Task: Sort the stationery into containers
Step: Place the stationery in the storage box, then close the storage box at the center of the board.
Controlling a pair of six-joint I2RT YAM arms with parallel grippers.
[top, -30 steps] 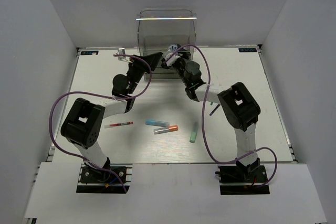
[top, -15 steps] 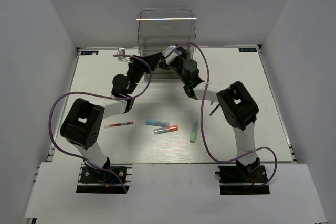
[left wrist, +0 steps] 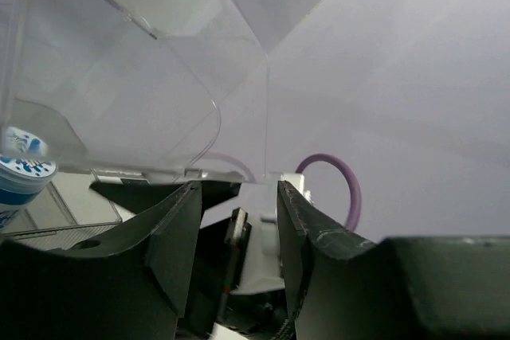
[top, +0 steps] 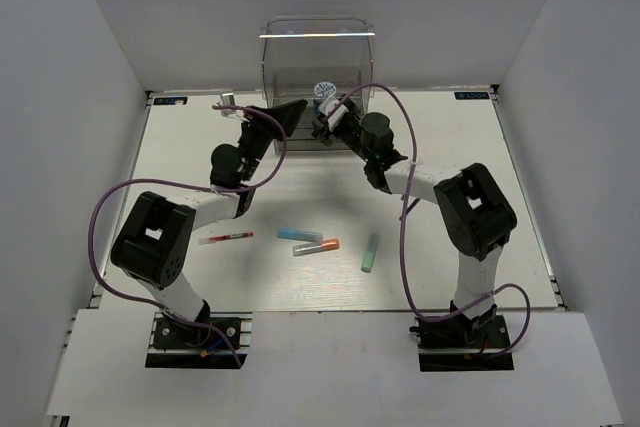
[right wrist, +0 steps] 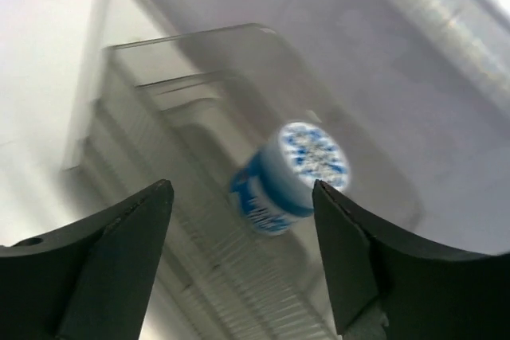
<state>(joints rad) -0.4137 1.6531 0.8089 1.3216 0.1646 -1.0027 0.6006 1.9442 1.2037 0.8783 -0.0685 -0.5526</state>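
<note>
The clear smoky drawer unit (top: pixel 317 57) stands at the back centre. The blue-and-white tub (top: pixel 324 89) is inside its tall box. In the right wrist view the tub (right wrist: pixel 291 177) is blurred and tilted, ahead of my open right gripper (right wrist: pixel 241 189) and touching neither finger. My right gripper (top: pixel 335 117) is at the unit's front. My left gripper (top: pixel 288 113) is open and empty at the unit's front left corner. In the left wrist view (left wrist: pixel 235 193) the tub (left wrist: pixel 20 169) shows through the clear wall. On the table lie the red pen (top: pixel 226 238), light-blue marker (top: pixel 299 234), orange-tipped marker (top: pixel 316 246) and pale-green marker (top: pixel 369 252). A purple pen is partly hidden.
A small grey metal part of my left arm is above the back left of the white table (top: pixel 480 177). White walls close in the table on three sides. Purple cables (top: pixel 400 237) loop from both arms over the table.
My right gripper is still open, and the tub is inside the tall box. The right arm has drawn back to the right. The left arm has hardly moved.
</note>
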